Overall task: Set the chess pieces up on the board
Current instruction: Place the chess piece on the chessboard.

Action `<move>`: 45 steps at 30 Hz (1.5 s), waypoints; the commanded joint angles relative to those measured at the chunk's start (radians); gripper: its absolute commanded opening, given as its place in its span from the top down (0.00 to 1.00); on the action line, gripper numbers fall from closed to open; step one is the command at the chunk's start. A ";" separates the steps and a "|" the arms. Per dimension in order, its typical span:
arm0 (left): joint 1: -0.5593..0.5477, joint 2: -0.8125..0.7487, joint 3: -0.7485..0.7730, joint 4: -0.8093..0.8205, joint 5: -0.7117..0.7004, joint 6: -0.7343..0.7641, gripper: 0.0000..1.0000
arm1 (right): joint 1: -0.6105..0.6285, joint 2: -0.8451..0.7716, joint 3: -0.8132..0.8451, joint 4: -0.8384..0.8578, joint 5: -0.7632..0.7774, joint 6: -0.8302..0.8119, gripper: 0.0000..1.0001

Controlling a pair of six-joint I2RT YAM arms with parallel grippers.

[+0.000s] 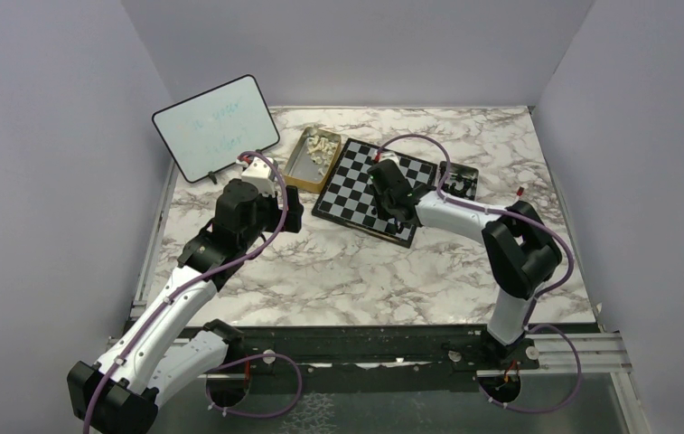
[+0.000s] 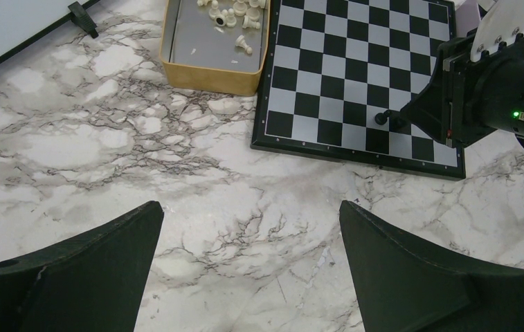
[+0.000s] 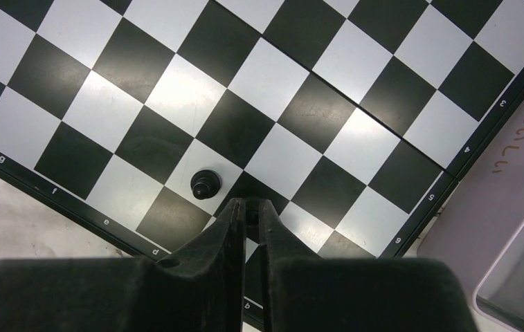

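**Barely started: one black man standing, right fingers low beside it**

Mostly still to do. Largest first:
- marble table (image 1: 338, 271), count 1
- whiteboard (image 1: 216, 127), count 1, propped at the far left
- board (image 1: 351, 181), count 1, flat at the middle far side and turned at a slight angle
- tins, count 2: gold tin (image 2: 207, 72) touching the board's left edge, second tin (image 1: 463, 179) at its right edge, black pieces inside
- arms, count 2

Left gripper (image 2: 252, 277) hangs over bare marble near the board's near-left corner, jaws spread wide, nothing in them.

Right gripper (image 3: 248, 207) is low over the board's near-right corner, fingers drawn almost together. Can't tell whether the dark slit between them holds a piece or just shows the black square underneath.

Pieces: 1 black piece (image 3: 205, 184) upright on a white square, just beside the right fingertips. Cream pieces (image 2: 244, 44) lie loose in the gold tin, at least six, the rest cropped by the frame edge.

Risks:
- Spreading or swinging the right fingers could clip the standing black piece, since it sits so close.
- Such small men tip easily or land across a line.
- The heaped cream pieces invite a double grab.
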State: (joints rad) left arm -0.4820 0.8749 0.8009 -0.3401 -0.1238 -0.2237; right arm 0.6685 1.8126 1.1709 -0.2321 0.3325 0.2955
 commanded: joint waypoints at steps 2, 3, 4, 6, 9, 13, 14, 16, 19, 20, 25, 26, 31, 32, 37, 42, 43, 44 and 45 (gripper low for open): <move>-0.005 -0.010 -0.004 0.003 -0.008 0.002 0.01 | 0.008 0.026 0.026 0.010 0.019 0.010 0.86; -0.006 -0.010 -0.004 0.003 -0.008 0.003 0.01 | 0.008 0.027 0.026 0.009 0.019 0.011 0.86; -0.006 -0.010 -0.003 0.003 -0.008 0.003 0.01 | 0.008 0.028 0.026 0.007 0.019 0.011 0.86; -0.006 -0.009 -0.005 0.003 -0.008 0.003 0.01 | 0.008 0.029 0.028 0.001 0.019 0.013 0.85; -0.005 -0.009 -0.004 0.004 -0.008 0.003 0.01 | 0.008 0.028 0.032 -0.008 0.014 0.014 0.85; -0.005 -0.009 -0.005 0.004 -0.008 0.001 0.01 | 0.009 0.027 0.032 -0.013 0.009 0.015 0.86; -0.006 -0.009 -0.004 0.005 -0.008 0.003 0.01 | 0.008 0.030 0.035 -0.016 0.010 0.015 0.85; -0.006 -0.011 -0.005 0.003 -0.007 0.002 0.01 | 0.008 0.034 0.044 -0.030 0.013 0.017 0.85; -0.006 -0.012 -0.005 0.003 -0.007 0.003 0.01 | 0.008 0.034 0.046 -0.036 0.009 0.020 0.85; -0.006 -0.011 -0.004 0.003 -0.007 0.003 0.01 | 0.008 0.034 0.045 -0.037 0.009 0.022 0.85; -0.006 -0.010 -0.004 0.004 -0.004 0.001 0.01 | 0.008 0.034 0.048 -0.053 0.012 0.029 0.85; -0.006 -0.011 -0.004 0.003 -0.004 0.001 0.01 | 0.008 0.034 0.051 -0.060 0.013 0.031 0.85; -0.006 -0.010 -0.004 0.004 -0.004 0.001 0.01 | 0.008 0.020 0.043 -0.072 0.013 0.033 0.85; -0.005 -0.010 -0.004 0.005 -0.002 0.001 0.01 | 0.008 0.018 0.042 -0.074 0.013 0.034 0.85; -0.005 -0.012 -0.004 0.004 -0.002 0.001 0.01 | 0.008 0.020 0.039 -0.072 0.012 0.034 0.85; -0.006 -0.014 -0.006 0.003 0.000 0.001 0.01 | 0.008 0.028 0.045 -0.069 0.010 0.039 0.82; -0.006 -0.014 -0.005 0.003 0.000 0.001 0.01 | 0.008 0.028 0.045 -0.071 0.010 0.039 0.81; -0.006 -0.013 -0.006 0.003 0.000 0.001 0.01 | 0.008 0.028 0.046 -0.071 0.010 0.039 0.81; -0.006 -0.013 -0.006 0.003 0.000 0.001 0.01 | 0.008 0.027 0.047 -0.074 0.012 0.039 0.80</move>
State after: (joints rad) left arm -0.4820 0.8749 0.8009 -0.3401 -0.1234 -0.2237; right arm 0.6685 1.8294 1.1984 -0.2600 0.3321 0.3214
